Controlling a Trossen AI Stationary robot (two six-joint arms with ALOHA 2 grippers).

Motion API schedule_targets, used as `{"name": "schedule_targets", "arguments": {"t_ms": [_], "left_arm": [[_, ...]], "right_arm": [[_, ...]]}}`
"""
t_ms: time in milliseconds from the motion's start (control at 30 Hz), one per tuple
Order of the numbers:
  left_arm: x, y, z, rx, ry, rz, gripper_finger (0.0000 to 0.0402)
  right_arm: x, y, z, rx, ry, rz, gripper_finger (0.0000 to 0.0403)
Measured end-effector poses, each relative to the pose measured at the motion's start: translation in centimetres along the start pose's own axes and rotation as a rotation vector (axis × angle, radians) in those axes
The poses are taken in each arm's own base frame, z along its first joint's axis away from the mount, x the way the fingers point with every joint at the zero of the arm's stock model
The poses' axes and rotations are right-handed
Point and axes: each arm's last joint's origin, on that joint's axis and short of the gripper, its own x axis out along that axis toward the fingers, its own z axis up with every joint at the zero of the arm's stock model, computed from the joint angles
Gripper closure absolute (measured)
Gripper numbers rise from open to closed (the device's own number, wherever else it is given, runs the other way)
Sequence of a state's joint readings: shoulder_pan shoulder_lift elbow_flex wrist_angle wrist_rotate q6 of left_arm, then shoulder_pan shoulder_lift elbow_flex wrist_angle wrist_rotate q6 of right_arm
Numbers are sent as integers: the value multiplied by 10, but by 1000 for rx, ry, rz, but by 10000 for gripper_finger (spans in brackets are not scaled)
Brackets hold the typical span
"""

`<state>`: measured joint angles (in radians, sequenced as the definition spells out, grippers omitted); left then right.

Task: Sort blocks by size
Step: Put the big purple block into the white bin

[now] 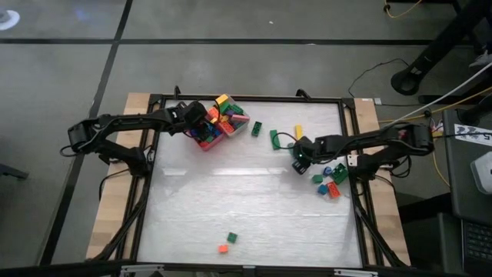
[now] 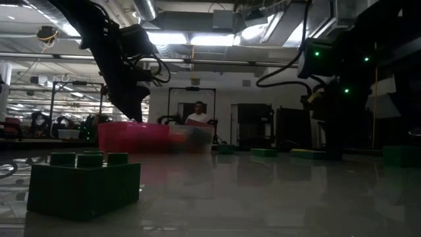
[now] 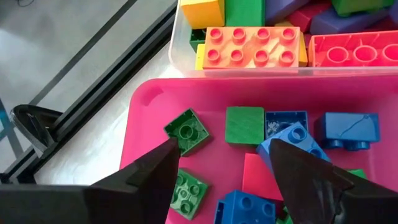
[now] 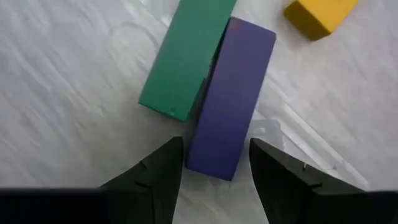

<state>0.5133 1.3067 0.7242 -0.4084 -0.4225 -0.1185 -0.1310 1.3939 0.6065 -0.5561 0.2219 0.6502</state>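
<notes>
Blocks fill the pink tray (image 3: 205,93) and the clear tray (image 3: 180,43) at the table's far side; others lie scattered. The left gripper (image 3: 224,171) hovers over the pink tray, fingers apart, holding nothing. The right gripper (image 4: 214,165) stands open around a purple bar (image 4: 233,93) that touches a green bar (image 4: 186,56).

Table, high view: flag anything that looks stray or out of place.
Two small blocks, a green one and an orange one, lie alone near the table's front edge, far from the pink tray, the clear tray and the loose cluster by the right gripper. Nothing looks spilled or damaged.
</notes>
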Motion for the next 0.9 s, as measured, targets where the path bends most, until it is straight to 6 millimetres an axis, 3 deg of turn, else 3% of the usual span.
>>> {"name": "schedule_targets", "arguments": {"t_ms": [133,300,500,667,900], "left_arm": [[0,0,0,0,0,0,164],[0,0,0,1,0,0,164],[0,0,0,2,-1,-1,164],[0,-1,0,4,-3,-3,164],[-2,-5,0,3,-10,-15,164]], "right_arm": [[3,2,1,-2,-6,6,240],[3,2,2,-1,-21,2,302],[-9,6,11,-11,-52,52,303],[-30,19,36,-68,-203,138,299],[-42,45,75,-173,-626,328,302]]}}
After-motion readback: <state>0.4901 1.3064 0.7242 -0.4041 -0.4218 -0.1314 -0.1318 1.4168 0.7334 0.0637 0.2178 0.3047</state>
